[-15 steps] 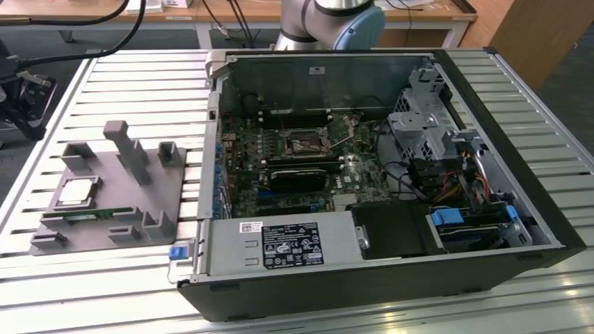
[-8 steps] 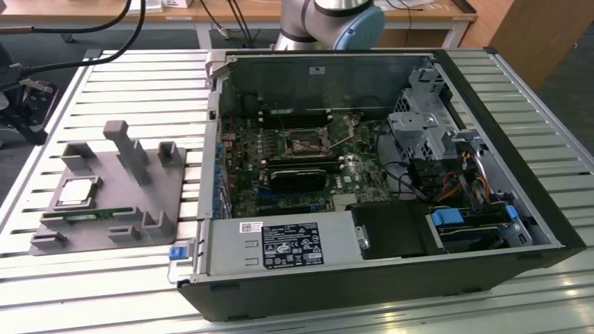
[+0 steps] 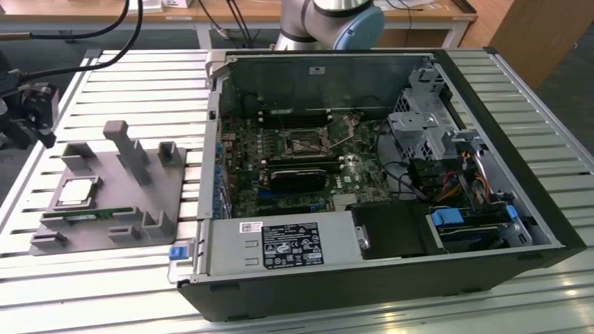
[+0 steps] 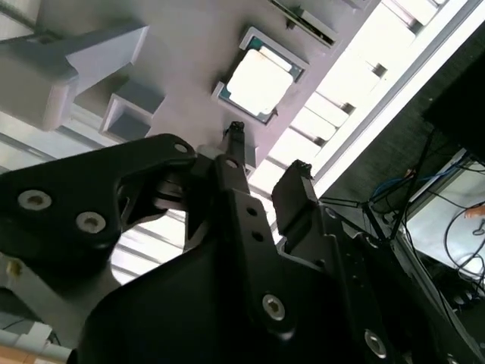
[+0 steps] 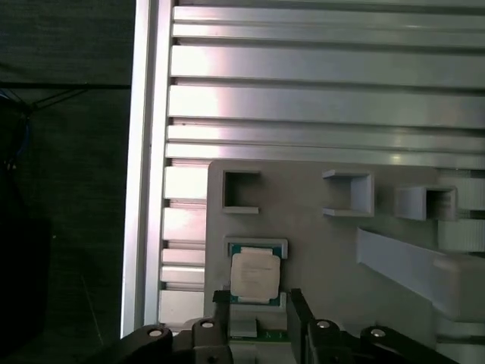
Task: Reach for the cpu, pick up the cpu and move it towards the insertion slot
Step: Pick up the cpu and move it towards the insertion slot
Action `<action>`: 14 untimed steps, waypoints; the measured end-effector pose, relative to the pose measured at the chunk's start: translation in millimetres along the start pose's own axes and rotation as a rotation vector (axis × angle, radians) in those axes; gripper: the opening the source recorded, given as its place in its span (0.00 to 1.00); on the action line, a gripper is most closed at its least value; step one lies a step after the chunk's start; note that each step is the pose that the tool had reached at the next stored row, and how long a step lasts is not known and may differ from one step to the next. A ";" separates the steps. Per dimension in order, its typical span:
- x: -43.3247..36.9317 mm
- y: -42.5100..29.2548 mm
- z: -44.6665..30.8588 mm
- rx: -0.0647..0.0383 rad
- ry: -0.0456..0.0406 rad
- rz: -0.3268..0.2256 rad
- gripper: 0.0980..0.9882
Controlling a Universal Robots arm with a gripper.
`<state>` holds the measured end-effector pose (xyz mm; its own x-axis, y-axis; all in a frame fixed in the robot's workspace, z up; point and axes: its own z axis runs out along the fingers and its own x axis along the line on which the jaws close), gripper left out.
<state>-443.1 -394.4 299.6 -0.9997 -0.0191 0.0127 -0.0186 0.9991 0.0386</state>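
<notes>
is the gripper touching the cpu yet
Apart. In the exterior view the gripper hangs off to the exterior view's left of the cpu, with bare grey fixture showing between them.

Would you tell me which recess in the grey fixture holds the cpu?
The shallow square recess nearest the open tool holds the cpu; the small walled pockets beyond it look empty.

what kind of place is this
Likely a robotics lab bench for PC assembly trials: an open computer case lies on a slotted aluminium table, a grey fixture beside it holds the cpu, and a robot arm stands behind.
</notes>
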 end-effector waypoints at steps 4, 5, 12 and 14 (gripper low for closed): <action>2.2 -0.3 6.2 0.000 0.0001 0.000 0.48; 3.4 -0.4 7.8 0.000 0.0004 0.000 0.55; 5.5 -0.9 19.3 0.000 0.0002 0.000 0.62; 5.5 -1.0 22.4 0.000 0.0002 0.000 0.62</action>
<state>-448.9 -394.7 277.3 -0.9997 -0.0192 0.0129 -0.0186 0.9991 0.0385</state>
